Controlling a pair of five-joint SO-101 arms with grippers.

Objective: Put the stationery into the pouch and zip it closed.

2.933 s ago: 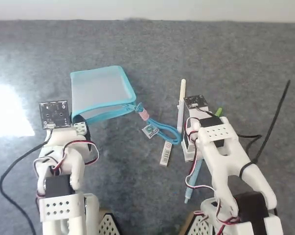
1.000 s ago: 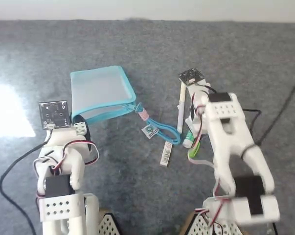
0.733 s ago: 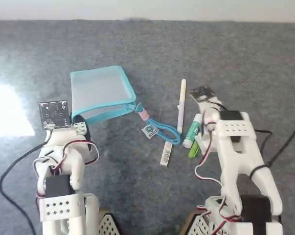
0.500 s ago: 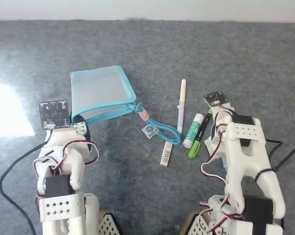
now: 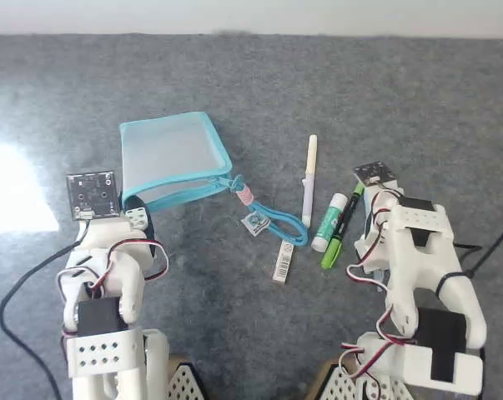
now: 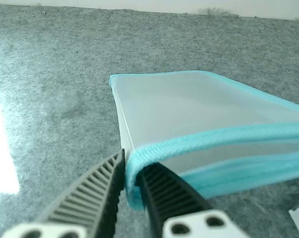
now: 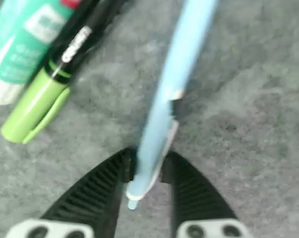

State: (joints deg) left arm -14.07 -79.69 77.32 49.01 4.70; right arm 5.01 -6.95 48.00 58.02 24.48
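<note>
The left tool [image 6: 131, 171] is closed on the teal zip edge at one corner of the pouch [image 6: 189, 109], its ribbed fingers [image 6: 102, 186] pinching the fabric between them. The pouch [image 5: 172, 154] is translucent white with teal trim and rests on the grey desk [image 5: 401, 100] in front of the left arm. In the left wrist view its two zip edges stand a little apart, so the mouth looks open. A blue strap [image 5: 280, 223] with a small tag [image 5: 255, 222] trails from the zip end toward the middle of the desk, and a barcode label [image 5: 282, 262] lies just beyond the strap's loop

The right tool [image 7: 145, 158] is closed around a light blue pen [image 7: 179, 64] near one end, a finger on each side of the barrel; whether the pen is off the desk cannot be told. Just beside it lie a green highlighter [image 7: 37, 106] with a black body and a green and white glue stick [image 7: 20, 47], touching each other. From above, the glue stick [image 5: 329, 222] and the highlighter [image 5: 334, 246] sit side by side between the right arm and a white pen [image 5: 308, 179], which lies alone near the strap, well apart from the pouch
</note>
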